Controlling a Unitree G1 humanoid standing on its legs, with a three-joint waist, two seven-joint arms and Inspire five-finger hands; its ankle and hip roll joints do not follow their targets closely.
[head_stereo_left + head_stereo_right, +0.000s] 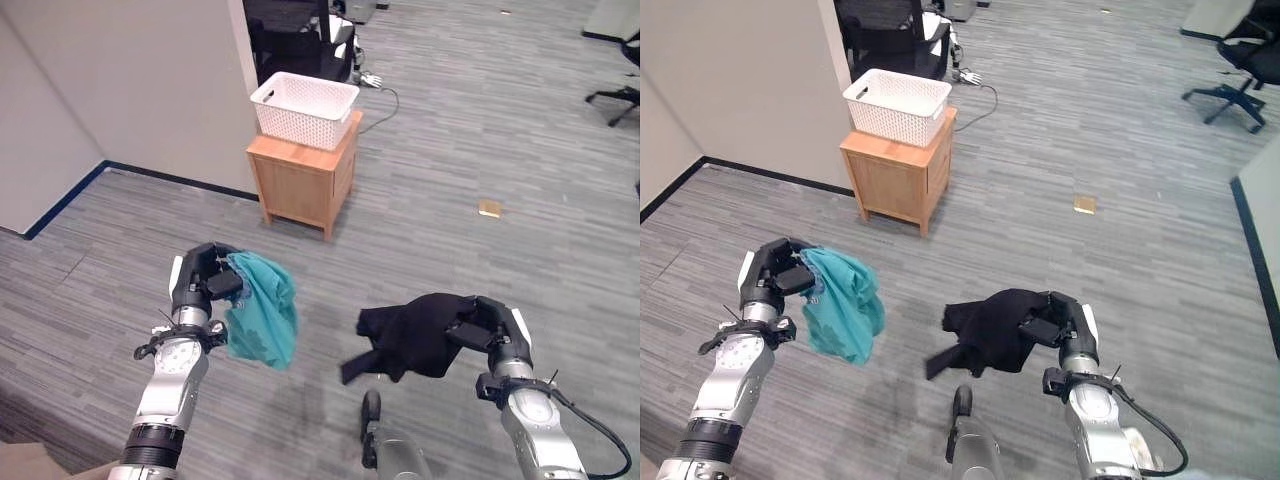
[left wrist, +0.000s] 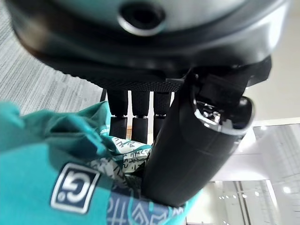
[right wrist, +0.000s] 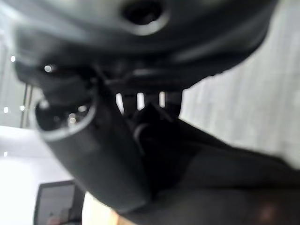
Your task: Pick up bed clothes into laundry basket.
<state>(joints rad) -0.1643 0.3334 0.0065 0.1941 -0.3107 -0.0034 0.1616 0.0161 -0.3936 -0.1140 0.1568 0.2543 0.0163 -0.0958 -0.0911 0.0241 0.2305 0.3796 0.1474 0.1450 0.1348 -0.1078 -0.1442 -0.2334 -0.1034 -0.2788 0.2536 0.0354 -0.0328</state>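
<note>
The robot's left hand [image 1: 203,283] is clenched on a teal garment [image 1: 264,310], fingers and thumb curled into the cloth, as its wrist view confirms; the garment hangs free of the grey carpeted floor [image 1: 450,150], well short of the white laundry basket [image 1: 304,109] and to its left. The right hand [image 1: 487,327] is likewise closed on a black garment [image 1: 410,336], thumb pressed into the dark fabric, the piece draped from the hand with a loose end trailing below, also well short of the basket and to its right. The basket sits empty, so far as can be seen, on top of a small wooden cabinet [image 1: 305,180] that stands beside a pale wall, straight ahead of the two hands.

The likely trouble lies in the carry and the drop. The black garment's dangling end could catch on the basket's rim or the cabinet's edge and spill over the side. Either piece could slip if the hold is only on a fold of cloth. The basket is light and unsecured, and a hand brushing it could push it off the cabinet.

Count: two garments, one teal and one black; one basket; one cabinet. A small tan scrap [image 1: 489,208] lies on the floor to the basket's right.
</note>
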